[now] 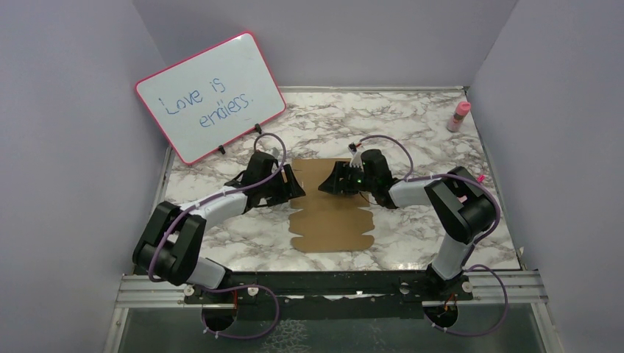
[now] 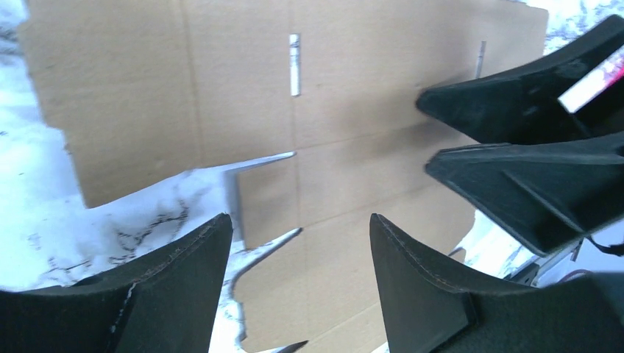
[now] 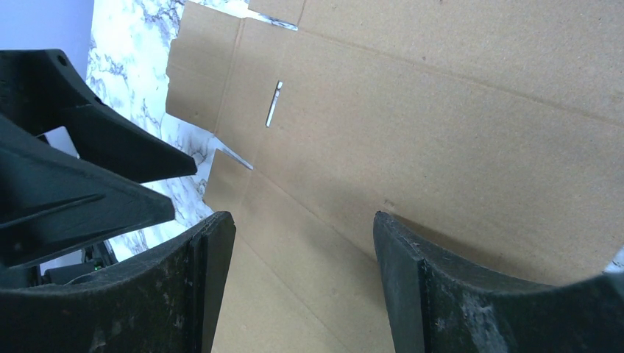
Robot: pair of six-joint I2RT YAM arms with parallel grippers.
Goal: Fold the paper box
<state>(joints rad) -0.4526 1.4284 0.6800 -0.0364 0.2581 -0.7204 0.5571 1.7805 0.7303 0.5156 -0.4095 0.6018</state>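
Note:
The paper box (image 1: 327,209) lies flat on the marble table as an unfolded brown sheet with notched flaps. My left gripper (image 1: 296,187) hangs open over its left edge near the far half, and the left wrist view shows bare cardboard (image 2: 353,140) between the spread fingers (image 2: 408,272). My right gripper (image 1: 326,184) faces it from the right, open above the sheet's middle. The right wrist view shows creased cardboard (image 3: 441,125) and a slot (image 3: 274,103) under its fingers (image 3: 210,279). Neither gripper holds anything; their tips are close to each other.
A pink-framed whiteboard (image 1: 211,95) stands propped at the back left. A pink bottle (image 1: 459,116) stands at the back right corner. Purple walls close in the table (image 1: 412,125) on three sides.

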